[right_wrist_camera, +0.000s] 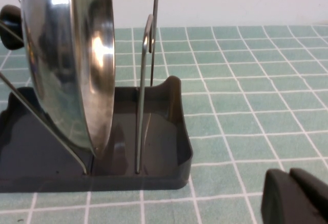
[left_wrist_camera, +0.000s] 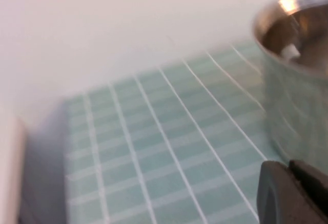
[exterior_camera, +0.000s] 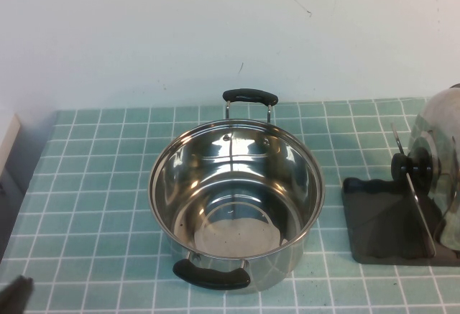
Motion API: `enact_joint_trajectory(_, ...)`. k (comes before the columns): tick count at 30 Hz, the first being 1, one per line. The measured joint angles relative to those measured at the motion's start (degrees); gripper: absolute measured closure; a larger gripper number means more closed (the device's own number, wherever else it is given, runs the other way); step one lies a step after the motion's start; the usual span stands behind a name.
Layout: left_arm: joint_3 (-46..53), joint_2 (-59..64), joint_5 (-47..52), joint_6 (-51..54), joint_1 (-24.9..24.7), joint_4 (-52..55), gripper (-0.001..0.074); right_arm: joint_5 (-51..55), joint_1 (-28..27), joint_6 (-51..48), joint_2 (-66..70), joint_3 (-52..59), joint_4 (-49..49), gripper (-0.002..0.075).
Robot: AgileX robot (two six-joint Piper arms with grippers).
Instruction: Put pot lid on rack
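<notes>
Teal tiles with white grout cover the table (exterior_camera: 93,185), which runs back to a plain pale wall. At the centre of the high view stands an uncovered steel pot (exterior_camera: 236,202), one black handle at twelve o'clock and the other at six.

Over at three o'clock, by the right edge, sits the rack (exterior_camera: 381,220), a dark tray with thin upright wires. The pot lid (exterior_camera: 440,163) stands in it on edge, near upright, its black knob (exterior_camera: 412,167) pointing toward the pot. The right wrist view shows why it stays up: the rim (right_wrist_camera: 95,147) rests down in the tray floor, a slanted wire props the knob side, and two taller wire dividers (right_wrist_camera: 146,80) stand just beside its hollow face. By the look of it, the lid is already placed.

The right gripper (right_wrist_camera: 292,196) is near the rack's outer side, apart from both lid and tray, its dark fingers drawn together with nothing between them. The left gripper (left_wrist_camera: 292,193) is at about seven o'clock, well away from the pot, fingers likewise closed and empty; its dark tip shows in the high view's corner.
</notes>
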Motion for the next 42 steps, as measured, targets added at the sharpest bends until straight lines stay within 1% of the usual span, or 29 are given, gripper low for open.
enact_joint_trajectory(3, 0.0, -6.4, 4.0, 1.1, 0.0, -4.8, 0.0736, 0.0, 0.0, 0.0, 0.0, 0.0, 0.0, 0.0727)
enact_joint_trajectory(5, 0.0, -10.7, 7.4, 6.8, 0.0, -14.0, 0.0737, 0.0, 0.0, 0.0, 0.0, 0.0, 0.0, 0.0727)
enact_joint_trajectory(6, 0.0, -12.4, 9.5, 12.2, 0.0, -21.0, 0.0737, 0.0, 0.0, 0.0, 0.0, 0.0, 0.0, 0.0727)
enact_joint_trajectory(7, 0.0, -13.1, 11.0, 16.2, 0.0, -25.6, 0.0737, 0.0, 0.0, 0.0, 0.0, 0.0, 0.0, 0.0727)
enact_joint_trajectory(8, 0.0, -13.8, 13.7, 25.6, 0.0, -35.0, 0.0736, 0.0, 0.0, 0.0, 0.0, 0.0, -0.1, 0.0727)
enact_joint_trajectory(10, 0.0, -14.1, 17.3, 42.8, 0.1, -50.3, 0.0736, 0.0, 0.0, 0.0, 0.0, 0.0, -0.1, 0.0727)
enact_joint_trajectory(12, 0.0, -14.2, 20.2, 55.8, 0.5, -63.5, 0.0737, 0.0, 0.0, 0.0, 0.0, 0.0, -0.1, 0.0727)
enact_joint_trajectory(14, 0.0, -14.2, 24.0, 64.8, 0.6, -75.0, 0.0737, 0.0, 0.0, 0.0, 0.0, 0.0, -0.1, 0.0727)
enact_joint_trajectory(16, -0.1, -14.2, 25.2, 68.7, 0.6, -81.2, 0.0736, 0.0, 0.0, 0.0, 0.0, 0.0, -0.1, 0.0727)
enact_joint_trajectory(20, -0.2, -14.3, 25.4, 70.9, 0.7, -84.5, 0.0737, 0.0, 0.0, 0.0, 0.0, 0.0, -0.1, 0.0727)
enact_joint_trajectory(24, -0.2, -14.3, 25.3, 72.4, 2.2, -88.1, 0.0736, 0.0, 0.0, 0.0, 0.0, 0.0, -0.1, 0.0727)
enact_joint_trajectory(31, -0.2, -14.3, 25.1, 74.5, 9.7, -99.7, 0.0737, 0.0, 0.0, 0.0, 0.0, 0.0, -0.1, 0.0727)
enact_joint_trajectory(34, -0.2, -14.3, 25.0, 74.5, 11.5, -100.6, 0.0737, 0.0, 0.0, 0.0, 0.0, 0.0, -0.1, 0.0727)
enact_joint_trajectory(36, -0.2, -14.3, 24.9, 75.7, 11.8, -98.6, 0.0737, 0.0, 0.0, 0.0, 0.0, 0.0, -0.1, 0.0727)
enact_joint_trajectory(42, -0.2, -14.3, 24.8, 86.2, 11.9, -94.8, 0.0737, 0.0, 0.0, 0.0, 0.0, 0.0, -0.1, 0.0727)
